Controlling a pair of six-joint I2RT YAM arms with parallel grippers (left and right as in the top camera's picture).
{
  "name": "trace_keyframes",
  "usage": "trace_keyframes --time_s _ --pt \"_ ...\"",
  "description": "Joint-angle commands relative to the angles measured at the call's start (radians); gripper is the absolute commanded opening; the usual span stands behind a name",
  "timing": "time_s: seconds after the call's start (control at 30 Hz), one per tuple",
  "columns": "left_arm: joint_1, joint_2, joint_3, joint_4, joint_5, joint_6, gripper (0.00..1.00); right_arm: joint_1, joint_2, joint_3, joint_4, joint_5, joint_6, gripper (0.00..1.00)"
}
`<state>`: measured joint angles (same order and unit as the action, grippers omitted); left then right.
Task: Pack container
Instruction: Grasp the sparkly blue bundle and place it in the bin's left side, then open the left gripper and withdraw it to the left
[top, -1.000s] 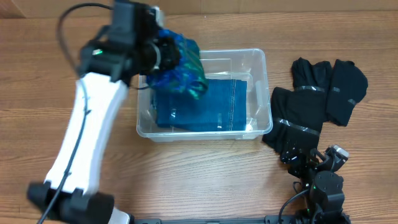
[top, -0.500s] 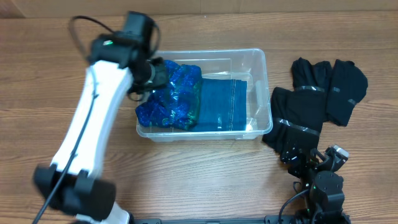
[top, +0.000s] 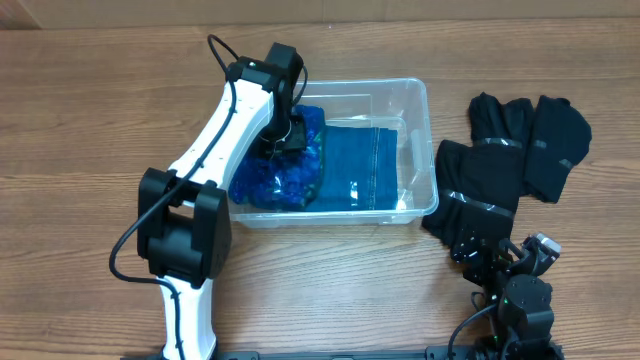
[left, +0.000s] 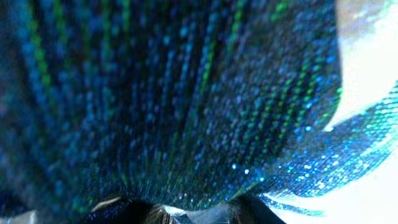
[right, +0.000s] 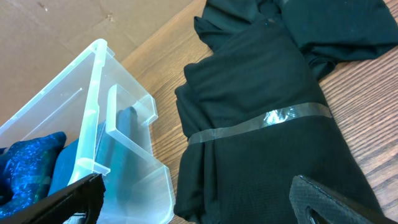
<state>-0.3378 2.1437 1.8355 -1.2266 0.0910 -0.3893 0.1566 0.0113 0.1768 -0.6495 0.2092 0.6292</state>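
Observation:
The clear plastic container (top: 426, 100) stands at the table's middle, also seen in the right wrist view (right: 99, 68). A folded blue denim piece (top: 360, 165) lies in it. My left gripper (top: 285, 135) is down inside the container's left half, shut on a shiny blue-green sequined cloth (top: 280, 182) that rests on the denim. That cloth fills the left wrist view (left: 174, 93), with the fingers (left: 186, 214) barely showing at the bottom edge. My right gripper (top: 505, 265) is open and empty near the front right, its fingers wide apart (right: 199, 208) over black cloth.
A pile of black garments (top: 520, 150) with shiny tape bands lies right of the container, also seen in the right wrist view (right: 261, 93). The left arm reaches over the container's left wall. Bare wooden table lies to the left and front.
My left gripper has carried the sequined cloth from above the container's back left corner down into the container, onto the denim. The right arm has not moved.

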Motion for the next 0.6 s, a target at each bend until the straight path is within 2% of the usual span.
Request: trace_keyframes --time_s 0.0,0.13,0.17,0.27,0.37,0.5,0.57 --pt "0.006 0.039 -0.002 0.027 0.025 0.008 0.35 -0.006 -0.007 -0.015 -0.003 0.006 0.004 1.0" --pt "0.005 -0.221 0.016 -0.093 -0.123 0.011 0.55 -0.006 -0.007 -0.015 -0.003 0.006 0.004 1.0" --pt "0.003 -0.271 0.016 -0.14 -0.125 0.024 0.56 -0.006 -0.007 -0.015 -0.003 0.006 0.004 1.0" --pt "-0.003 -0.258 -0.037 -0.172 -0.126 0.07 0.55 -0.006 -0.007 -0.015 -0.003 0.006 0.004 1.0" --pt "-0.003 -0.248 -0.172 -0.077 -0.132 0.081 0.56 -0.006 -0.007 -0.015 -0.003 0.006 0.003 1.0" --pt "-0.003 -0.248 -0.47 0.22 -0.118 0.07 0.59 -0.006 -0.007 -0.015 -0.003 0.006 0.004 1.0" --pt "-0.002 -0.248 -0.498 0.265 -0.117 0.049 0.56 -0.006 -0.007 -0.015 -0.003 0.006 0.004 1.0"
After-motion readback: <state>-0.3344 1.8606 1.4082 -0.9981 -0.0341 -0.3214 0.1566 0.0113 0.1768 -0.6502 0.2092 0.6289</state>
